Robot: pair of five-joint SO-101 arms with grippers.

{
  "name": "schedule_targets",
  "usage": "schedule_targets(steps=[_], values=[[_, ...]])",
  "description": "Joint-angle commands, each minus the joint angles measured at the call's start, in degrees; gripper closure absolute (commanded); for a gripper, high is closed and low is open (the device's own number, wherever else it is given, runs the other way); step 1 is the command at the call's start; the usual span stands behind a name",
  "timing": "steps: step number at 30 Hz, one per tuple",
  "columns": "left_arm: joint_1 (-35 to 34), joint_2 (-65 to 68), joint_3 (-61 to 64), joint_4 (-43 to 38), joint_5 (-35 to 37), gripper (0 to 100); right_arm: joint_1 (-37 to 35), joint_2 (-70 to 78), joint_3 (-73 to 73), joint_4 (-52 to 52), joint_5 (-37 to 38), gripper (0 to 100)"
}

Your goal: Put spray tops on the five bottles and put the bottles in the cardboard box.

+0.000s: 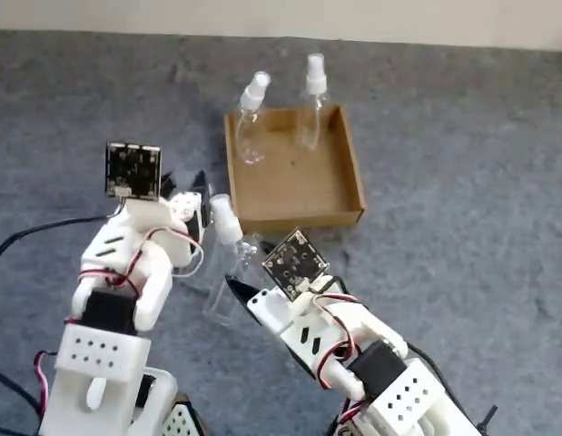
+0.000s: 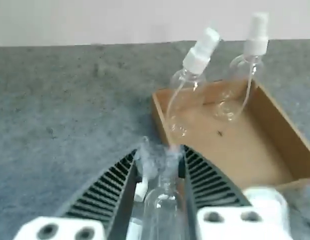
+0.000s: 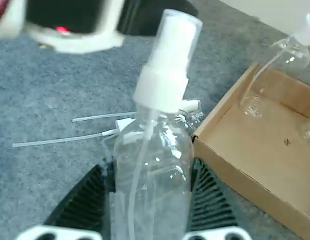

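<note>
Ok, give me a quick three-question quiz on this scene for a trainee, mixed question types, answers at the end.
1. How many bottles are in the cardboard box?
2. True or false: the right claw is empty.
3. The loose spray tops lie: A in the box, B on the carpet, C on a shelf.

Key
1. Two, both with spray tops on.
2. False. It grips the held bottle, which has its spray top on.
3. B
</note>
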Motion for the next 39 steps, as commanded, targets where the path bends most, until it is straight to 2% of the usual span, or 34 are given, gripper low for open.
schedule_targets(steps=[1, 6, 9, 14, 19, 22, 32, 39], values=[[1.5, -7.0, 1.3, 3.0, -0.6, 91, -0.2, -1.2, -1.6, 0.0, 0.0, 99.5], [0.8, -15.2, 3.5, 3.1, -0.6, 91, -0.2, -0.9, -1.5, -3.6, 0.0, 99.5], [-2.7, -17.5, 0.0, 2.9, -0.5, 91, -0.2, -0.9, -1.5, -3.8, 0.0, 99.5], [-3.6, -8.7, -10.1, 3.2, -0.3, 91, -0.2, -1.1, -1.5, -3.8, 0.0, 99.5], [-0.6, 6.6, -15.8, 3.2, -0.4, 91, -0.2, -1.1, -1.5, -3.8, 0.0, 99.5], [1.5, 9.8, -15.6, 3.3, -0.4, 91, -0.2, -1.1, -1.5, -3.8, 0.0, 99.5], [8.2, -3.4, -5.9, 10.7, -1.0, 91, -0.2, -1.1, -1.5, -3.9, 0.0, 99.5], [15.6, -9.2, -3.1, 11.0, -3.3, 91, -0.2, -0.9, -1.5, -4.0, -0.1, 99.5]])
